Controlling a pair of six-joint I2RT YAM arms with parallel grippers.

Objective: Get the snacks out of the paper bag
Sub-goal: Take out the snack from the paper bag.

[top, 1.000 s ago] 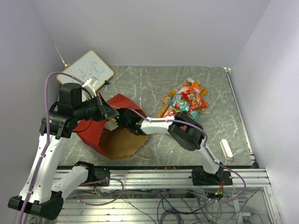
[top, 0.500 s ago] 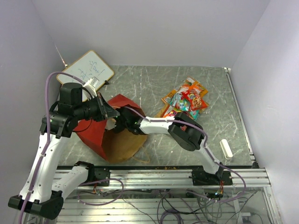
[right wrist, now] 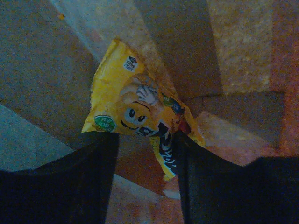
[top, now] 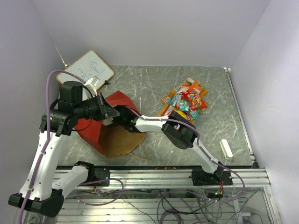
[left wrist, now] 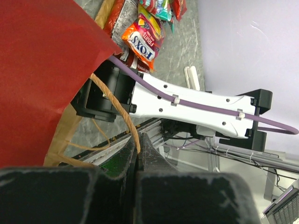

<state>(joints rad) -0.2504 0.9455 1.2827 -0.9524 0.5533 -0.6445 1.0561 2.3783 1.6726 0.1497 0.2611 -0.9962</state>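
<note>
The paper bag (top: 114, 103), red outside and brown inside, lies on its side with its mouth toward the near right. My left gripper (top: 108, 115) is shut on a thin tan loop handle (left wrist: 122, 112) and holds the mouth up; the red wall also fills the upper left of the left wrist view (left wrist: 42, 70). My right arm reaches into the bag, so its gripper is hidden in the top view. In the right wrist view my right gripper (right wrist: 145, 154) is open inside the bag, with its fingers (right wrist: 79, 177) on either side of a yellow packet (right wrist: 133, 109) lying on the brown paper. Several snacks (top: 187, 99) lie piled on the table.
A white whiteboard (top: 86, 69) leans at the far left corner. A small white block (top: 226, 148) lies near the right edge. The right arm's white link (left wrist: 196, 109) crosses in front of the bag mouth. Walls close in the table on three sides.
My right arm has pushed deeper into the bag, to the left. The bag has shifted slightly left and up with my left gripper still on the handle.
</note>
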